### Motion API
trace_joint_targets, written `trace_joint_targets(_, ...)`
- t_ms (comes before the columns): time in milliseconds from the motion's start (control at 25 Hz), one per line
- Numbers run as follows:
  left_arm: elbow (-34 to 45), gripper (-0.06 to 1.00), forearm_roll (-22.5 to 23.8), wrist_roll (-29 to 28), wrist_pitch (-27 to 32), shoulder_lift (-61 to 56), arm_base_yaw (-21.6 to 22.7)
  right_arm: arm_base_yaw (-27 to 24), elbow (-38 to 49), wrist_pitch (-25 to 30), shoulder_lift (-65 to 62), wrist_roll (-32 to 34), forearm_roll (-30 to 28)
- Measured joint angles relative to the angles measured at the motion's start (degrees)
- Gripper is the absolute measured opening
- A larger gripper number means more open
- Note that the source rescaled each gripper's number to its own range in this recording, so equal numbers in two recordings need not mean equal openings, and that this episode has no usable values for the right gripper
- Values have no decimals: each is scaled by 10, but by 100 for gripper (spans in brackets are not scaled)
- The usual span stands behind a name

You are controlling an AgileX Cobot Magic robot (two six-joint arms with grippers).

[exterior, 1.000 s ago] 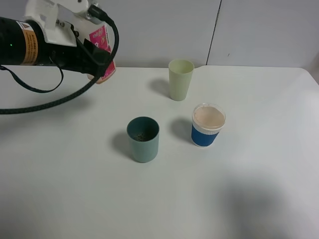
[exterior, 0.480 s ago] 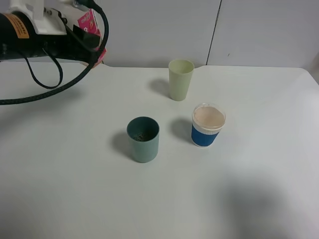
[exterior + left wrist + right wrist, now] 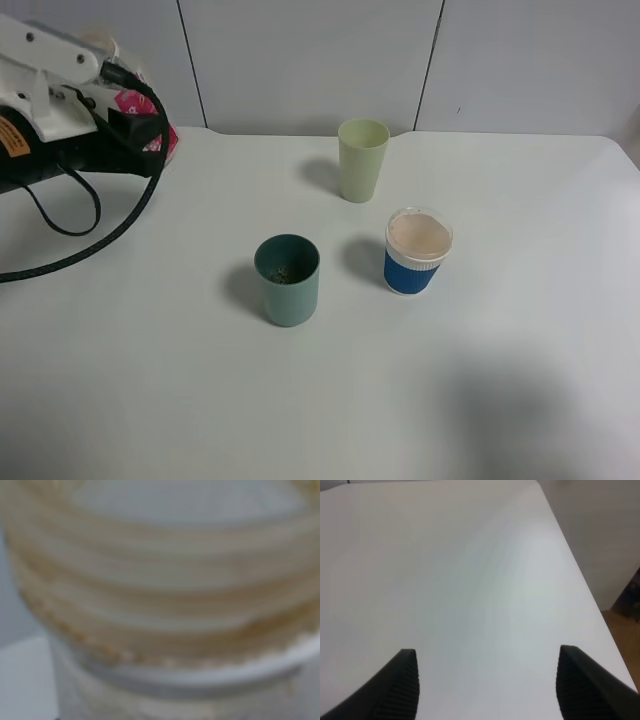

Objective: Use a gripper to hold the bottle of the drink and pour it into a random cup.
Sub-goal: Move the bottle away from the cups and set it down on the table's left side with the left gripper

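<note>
Left gripper [image 3: 150,125] sits at the far left edge of the table [image 3: 420,400], closed around the bottle [image 3: 140,118] — only its pink-red label shows past the black arm end and white bracket. The left wrist view is filled by the bottle's ribbed neck [image 3: 160,590], blurred, with brown residue along the ridges. How much drink remains inside cannot be told.

The teal cup [image 3: 287,279] stands upright near the table's middle, well apart from the bottle, dark specks at its bottom. A pale green cup [image 3: 362,159] stands behind it; a blue-and-white paper cup [image 3: 417,250] to its right.

Right gripper [image 3: 485,690] — fingers spread wide, nothing between them, over bare table.
</note>
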Motion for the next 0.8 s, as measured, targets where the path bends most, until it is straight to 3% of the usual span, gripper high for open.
trace_joint_targets(160, 2, 0, 99, -110, -17, 40, 47, 0, 0, 0, 0, 0, 0)
trace_joint_targets(280, 4, 0, 129, -147, -30, 77, 60, 0, 0, 0, 0, 0, 0)
trace_joint_targets(440, 5, 0, 137, -139, -45, 128, 61, 0, 0, 0, 0, 0, 0)
trace_joint_targets(800, 5, 0, 165, -48, -67, 194, 62, 0, 0, 0, 0, 0, 0)
